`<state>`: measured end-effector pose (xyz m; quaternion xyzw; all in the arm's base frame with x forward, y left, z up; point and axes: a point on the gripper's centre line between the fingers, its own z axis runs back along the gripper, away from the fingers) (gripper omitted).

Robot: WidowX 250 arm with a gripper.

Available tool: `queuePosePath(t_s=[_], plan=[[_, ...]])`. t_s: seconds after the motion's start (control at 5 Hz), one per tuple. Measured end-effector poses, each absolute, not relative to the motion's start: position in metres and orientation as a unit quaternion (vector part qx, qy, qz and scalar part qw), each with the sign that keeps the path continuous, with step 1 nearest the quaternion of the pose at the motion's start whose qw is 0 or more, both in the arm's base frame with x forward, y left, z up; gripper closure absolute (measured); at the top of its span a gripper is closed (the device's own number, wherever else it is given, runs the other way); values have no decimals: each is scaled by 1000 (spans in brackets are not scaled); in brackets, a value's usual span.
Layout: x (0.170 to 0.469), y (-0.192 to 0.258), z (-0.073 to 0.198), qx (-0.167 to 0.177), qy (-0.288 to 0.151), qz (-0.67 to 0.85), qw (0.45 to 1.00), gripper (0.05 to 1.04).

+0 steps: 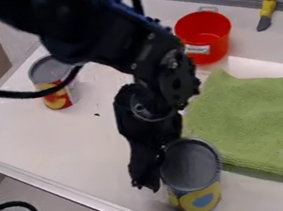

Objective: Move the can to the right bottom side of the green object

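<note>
The black gripper (146,163) hangs low over the lower middle of the table, right against the left side of a can (196,197). This can has a grey top and a yellow and blue label, and stands near the table's front edge. To its upper right lies the green object, a folded cloth (249,116); the can is just off the cloth's lower left side. Part of the gripper's lower end is hidden behind the can, so its hold on the can is unclear.
Another can (56,97) with a red and yellow label stands at the upper left, partly behind a black cable. A red pot (206,31) and a yellow-handled knife (267,12) are at the back right. The table's metal edge (64,196) runs along the lower left.
</note>
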<state>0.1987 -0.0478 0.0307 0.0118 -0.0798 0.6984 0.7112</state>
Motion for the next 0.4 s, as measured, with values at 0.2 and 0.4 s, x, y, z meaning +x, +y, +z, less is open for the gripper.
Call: queuePosePath(t_s=[0.2, 0.4], plan=[[201, -59, 34, 12, -76, 699, 711, 83], [200, -63, 36, 10, -61, 698, 713, 83]])
